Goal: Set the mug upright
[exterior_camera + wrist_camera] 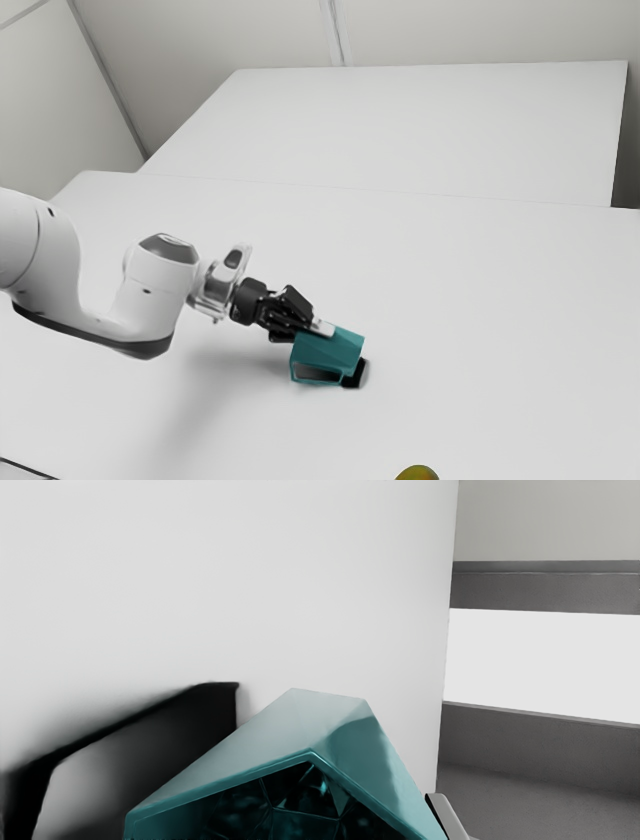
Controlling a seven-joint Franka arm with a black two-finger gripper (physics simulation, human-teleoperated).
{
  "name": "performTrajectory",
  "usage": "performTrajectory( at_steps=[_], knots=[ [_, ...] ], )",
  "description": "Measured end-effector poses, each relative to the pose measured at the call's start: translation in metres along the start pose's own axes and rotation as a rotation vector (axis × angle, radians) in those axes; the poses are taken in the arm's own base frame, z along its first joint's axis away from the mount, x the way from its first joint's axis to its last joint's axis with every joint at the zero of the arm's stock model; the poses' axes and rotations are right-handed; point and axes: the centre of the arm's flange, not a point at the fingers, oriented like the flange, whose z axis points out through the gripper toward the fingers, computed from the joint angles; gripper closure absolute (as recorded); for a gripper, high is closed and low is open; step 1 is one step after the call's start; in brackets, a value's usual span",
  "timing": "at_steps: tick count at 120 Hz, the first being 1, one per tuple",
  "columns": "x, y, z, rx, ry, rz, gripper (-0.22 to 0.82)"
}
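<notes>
— Where the exterior view's bottom edge crops the scene, what comes nearest?
— A rounded, yellow-green object (416,473), partly visible.
— And the mug?
— Farther back, the teal, angular, faceted mug (335,346) is tipped over at the smooth white counter (490,330). Its open mouth faces back along the arm, and a black shadow (355,374) shows beside it.
— Is the black gripper (318,331) pinching it?
— It's right at the mug, but I cannot tell whether it is spread, pressed together or pinching.
— What's beyond?
— A flat white surface (430,130), then a pale wall (480,30).
</notes>
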Motion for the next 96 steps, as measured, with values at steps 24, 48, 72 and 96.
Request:
performTrajectory(
  at_steps=[24, 48, 72, 96],
  knots=[
    [0.003, 0.012, -0.011, -0.002, 0.021, 0.015, 0.76],
    [0.023, 0.056, -0.023, 0.054, -0.004, 0.14, 0.78],
    [0.093, 0.111, -0.065, 0.488, -0.191, 0.437, 0.78],
    [0.16, 0.091, -0.087, 0.895, -0.301, 0.459, 0.78]
  ],
)
